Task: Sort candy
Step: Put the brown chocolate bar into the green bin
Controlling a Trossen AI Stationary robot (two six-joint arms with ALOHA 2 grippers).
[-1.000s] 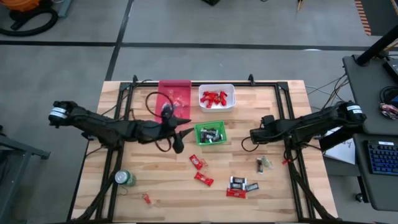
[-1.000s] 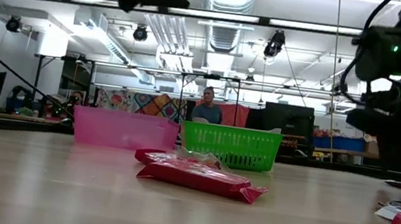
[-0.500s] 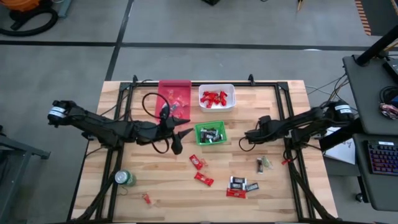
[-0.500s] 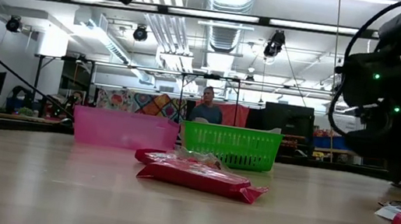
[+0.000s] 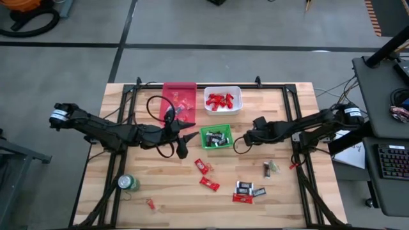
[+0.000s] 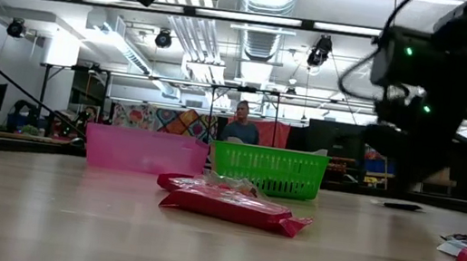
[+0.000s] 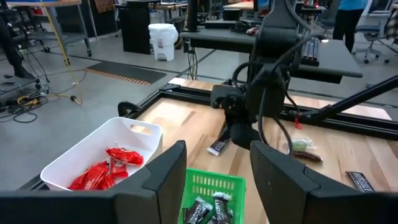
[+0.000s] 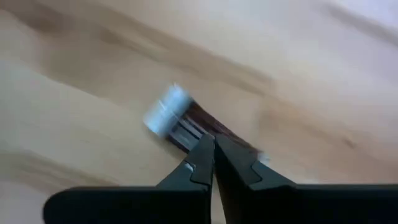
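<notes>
Overhead, the green can (image 5: pixel 128 183) stands near the table's (image 5: pixel 287 198) front-left corner, with one small red sweet (image 5: pixel 150 204) close by at the front edge. The left gripper (image 5: pixel 184 137) hovers left of the green bin (image 5: pixel 216 137), its fingers (image 7: pixel 166 180) spread apart and holding nothing. Along the back edge sit the pink bin (image 5: pixel 179 99) and the white bin (image 5: pixel 222 99), the latter holding red candies (image 5: pixel 220 100); the green bin holds dark ones (image 5: pixel 217 138). In front of it lie loose red sweets (image 5: pixel 209 183), then a mixed cluster (image 5: pixel 246 191) nearer the front. The right gripper (image 5: pixel 241 139) sits just right of the green bin; its wrist view shows the fingertips (image 8: pixel 205 158) pressed together on a dark silver-ended sweet (image 8: pixel 180 121), though blur makes the grip hard to confirm. Two more sweets (image 5: pixel 270 168) lie toward the right edge.
</notes>
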